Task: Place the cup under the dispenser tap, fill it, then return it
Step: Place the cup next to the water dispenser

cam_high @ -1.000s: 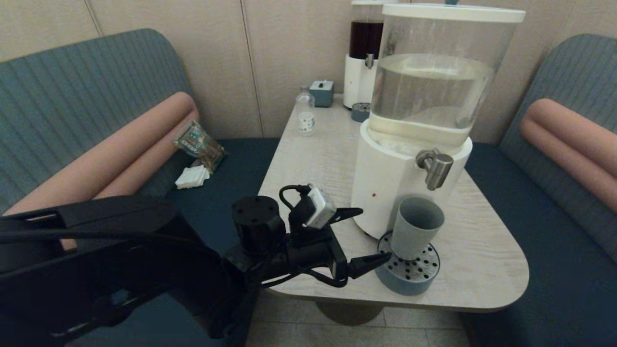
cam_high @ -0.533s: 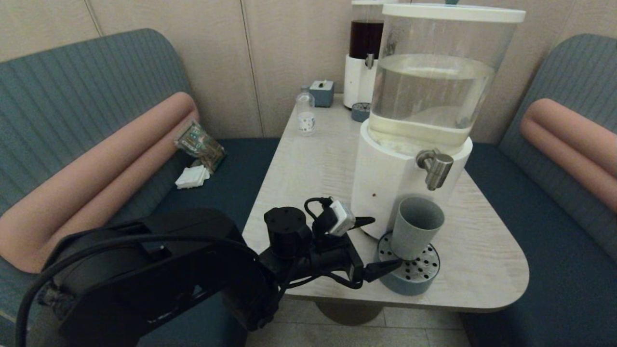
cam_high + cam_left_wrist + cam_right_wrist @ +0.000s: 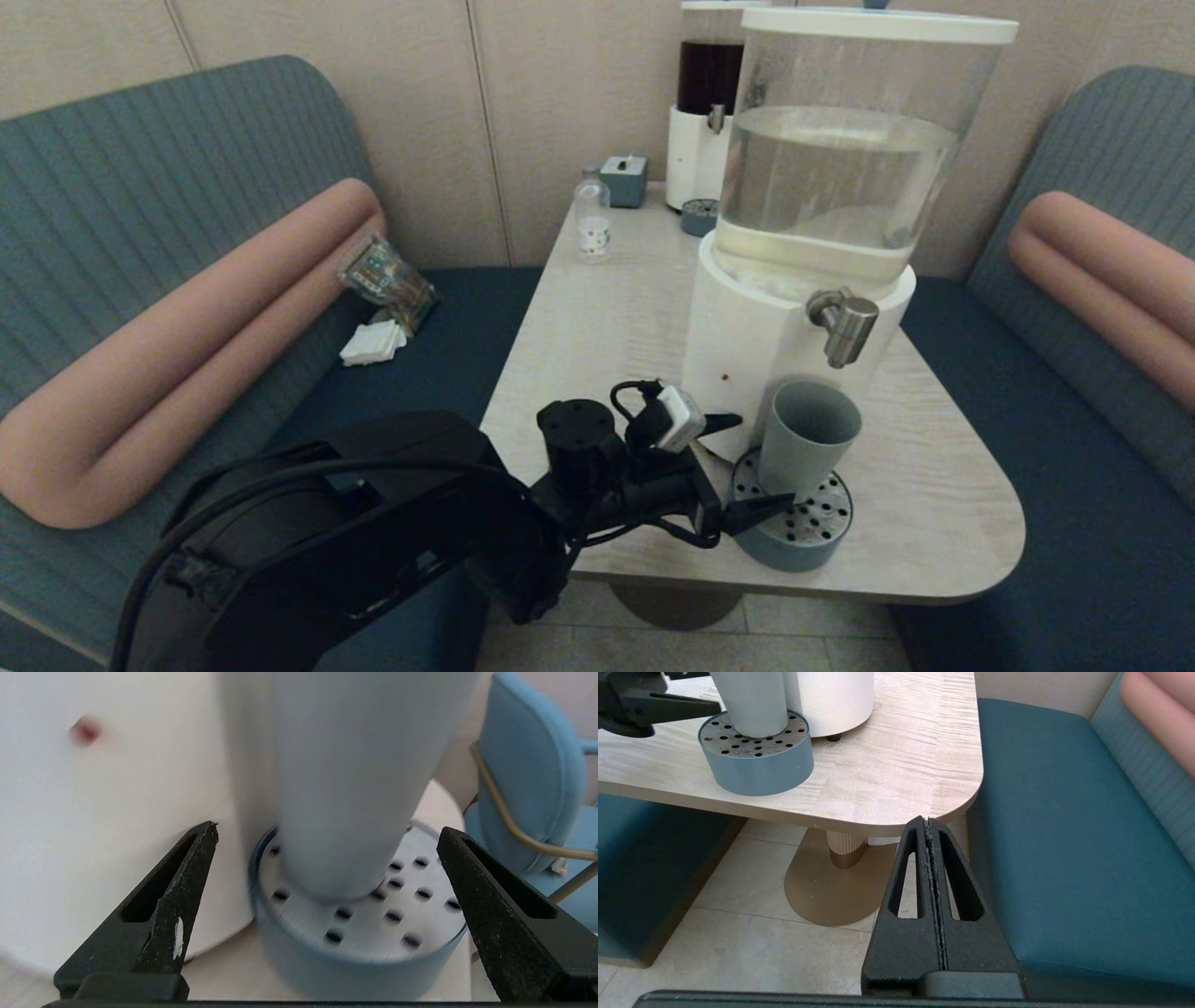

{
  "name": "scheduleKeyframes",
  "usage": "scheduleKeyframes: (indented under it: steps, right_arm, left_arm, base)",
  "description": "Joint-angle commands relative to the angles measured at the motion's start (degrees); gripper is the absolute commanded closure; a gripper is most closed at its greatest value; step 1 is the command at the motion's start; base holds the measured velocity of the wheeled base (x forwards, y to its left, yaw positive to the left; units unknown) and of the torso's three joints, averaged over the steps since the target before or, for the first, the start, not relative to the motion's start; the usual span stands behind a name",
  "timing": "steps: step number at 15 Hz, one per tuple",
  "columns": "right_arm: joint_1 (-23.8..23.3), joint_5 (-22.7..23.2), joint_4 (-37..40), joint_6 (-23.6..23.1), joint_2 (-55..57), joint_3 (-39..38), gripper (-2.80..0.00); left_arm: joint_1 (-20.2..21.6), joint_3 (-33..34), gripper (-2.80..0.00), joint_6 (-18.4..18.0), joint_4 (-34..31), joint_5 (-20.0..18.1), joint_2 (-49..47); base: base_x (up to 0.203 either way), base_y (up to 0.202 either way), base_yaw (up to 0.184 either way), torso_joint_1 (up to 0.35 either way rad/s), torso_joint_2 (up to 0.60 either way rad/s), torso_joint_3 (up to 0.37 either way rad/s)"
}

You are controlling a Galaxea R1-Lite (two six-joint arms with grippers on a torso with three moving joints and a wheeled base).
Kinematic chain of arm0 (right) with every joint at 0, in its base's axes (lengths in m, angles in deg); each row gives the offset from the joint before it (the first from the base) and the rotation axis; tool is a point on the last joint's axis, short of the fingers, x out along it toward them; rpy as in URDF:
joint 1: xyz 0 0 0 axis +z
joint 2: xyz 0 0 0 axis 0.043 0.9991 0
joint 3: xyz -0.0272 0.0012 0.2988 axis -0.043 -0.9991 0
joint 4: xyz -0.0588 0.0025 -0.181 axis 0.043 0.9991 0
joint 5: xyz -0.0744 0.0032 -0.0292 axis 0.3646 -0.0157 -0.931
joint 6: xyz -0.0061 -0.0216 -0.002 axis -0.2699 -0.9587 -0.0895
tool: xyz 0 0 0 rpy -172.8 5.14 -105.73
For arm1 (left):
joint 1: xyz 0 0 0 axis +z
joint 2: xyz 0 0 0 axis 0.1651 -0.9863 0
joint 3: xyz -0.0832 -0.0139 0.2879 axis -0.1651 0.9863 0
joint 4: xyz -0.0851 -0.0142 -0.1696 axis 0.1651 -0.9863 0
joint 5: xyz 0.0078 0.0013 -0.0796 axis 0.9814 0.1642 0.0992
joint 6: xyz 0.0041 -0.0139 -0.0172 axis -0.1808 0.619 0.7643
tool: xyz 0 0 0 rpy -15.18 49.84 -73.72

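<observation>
The cup [image 3: 355, 779] (blurred) is cut off at its top.

Grey-green cup [image 3: 803, 439] on blue-grey drip tray [image 3: 794, 541] w/ dark dotted holes; black fingers [image 3: 173, 914].

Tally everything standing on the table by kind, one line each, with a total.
Dispensers: 2, the large pale-liquid dispenser and the dark-liquid dispenser
Drip trays: 2, the near drip tray and the far drip tray
Cups: 1, the cup
Bottles: 1, the small clear bottle
Boxes: 1, the small blue-grey box
Total: 7

Dim head view, blurred left-wrist close-up
</observation>
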Motion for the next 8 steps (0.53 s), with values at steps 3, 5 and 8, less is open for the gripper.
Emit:
scheduleKeyframes:
  steps: [3, 5, 8]
  right_arm:
    - [0.0, 0.0, -0.04, -0.04, 0.09, -0.76, 0.0]
    - [0.0, 0.0, -0.04, -0.04, 0.09, -0.75, 0.0]
    - [0.0, 0.0, -0.04, -0.04, 0.09, -0.74, 0.0]
  left_arm:
    - [-1.18, -3.51, -2.8, 0.06, 0.22, 0.01, -1.31]
    - [-1.94, -4.41, -2.8, 0.06, -0.07, 0.01, -1.97]
    - [-2.21, -5.89, -2.8, 0.06, -0.17, 0.01, -3.03]
  base:
    - [0.0, 0.0, 0.0, 0.0, 0.0, 0.0]
    - [0.0, 0.0, 0.0, 0.0, 0.0, 0.0]
    - [0.0, 0.0, 0.0, 0.0, 0.0, 0.0]
